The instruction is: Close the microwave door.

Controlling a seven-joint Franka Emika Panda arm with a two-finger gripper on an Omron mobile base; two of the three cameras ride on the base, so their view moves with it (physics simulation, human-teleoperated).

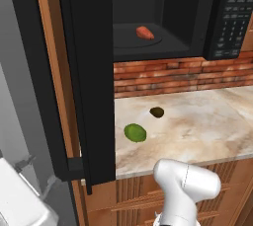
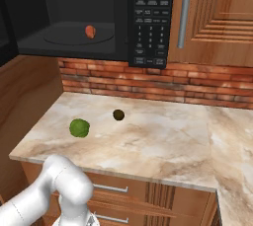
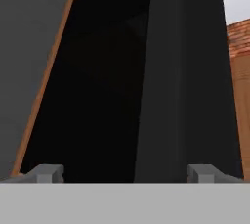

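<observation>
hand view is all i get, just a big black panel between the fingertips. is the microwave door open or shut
Observer: Open. In the left base view the microwave door swings out toward the robot, and the microwave cavity is exposed.
Operator: anything inside
Observer: Yes, a small orange item sits on the turntable.
Operator: counter below?
Observer: A green round fruit and a smaller dark one lie apart on the marble counter.
Operator: my gripper?
Observer: That is your own view: the gripper is open, tips spread wide, facing the door panel.
</observation>
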